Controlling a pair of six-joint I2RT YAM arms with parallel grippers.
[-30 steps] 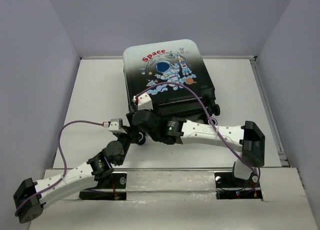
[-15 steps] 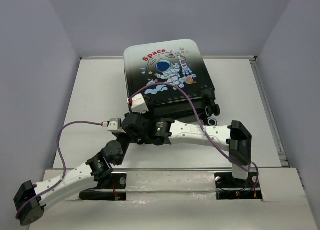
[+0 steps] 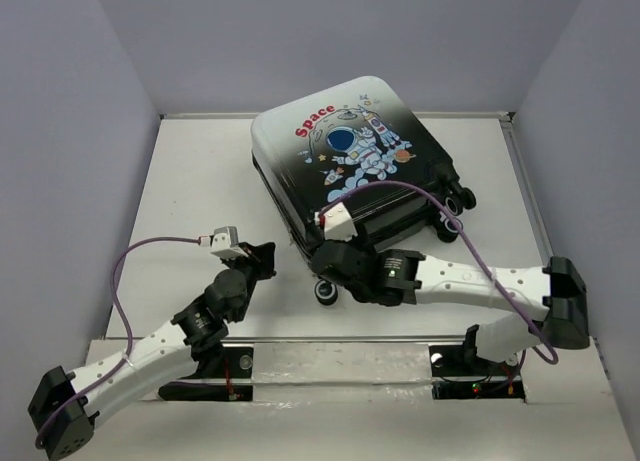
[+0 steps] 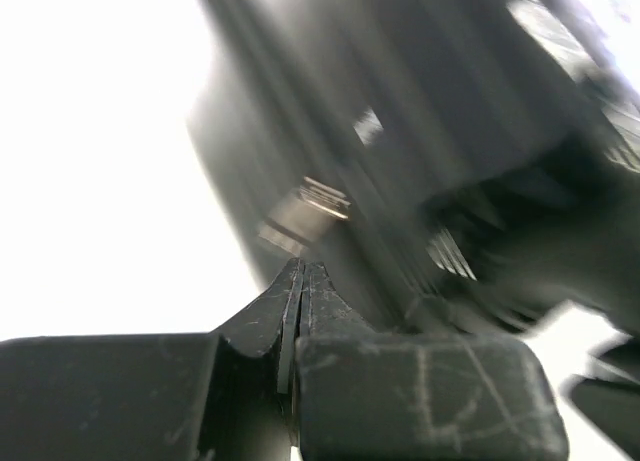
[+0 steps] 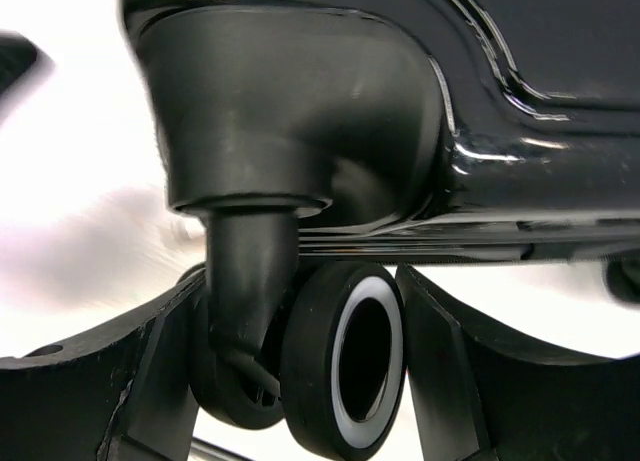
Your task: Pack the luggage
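Pale lilac walls [image 3: 330, 41] enclose a white table [image 3: 190, 181] on three sides. The luggage [image 3: 355, 171] lies closed and flat on it at the middle of the far edge, skewed, with its white end toward the far-left corner and its black wheeled end toward the near-right. The right arm [image 3: 470, 281] reaches in from the near-right corner. Its purple cable [image 3: 400, 186] loops over the lid's near half and crosses the artwork's lower edge. The right gripper [image 5: 305, 331] sits at the case's near corner, jaws set fairly wide and closed on either side of a black-and-white caster wheel [image 5: 345, 361]. The wheel fills the space between them. The left arm [image 3: 150, 351] angles in from the near-left corner. The left gripper [image 4: 302, 271] has its fingers pressed together with nothing between them. It is just beside the case's near-left side and apart from it in the overhead view. The left wrist view is too blurred to show more. The lid bears a cartoon astronaut [image 3: 345, 141] and the red word "Space" [image 3: 315, 121]. No other writing is legible.
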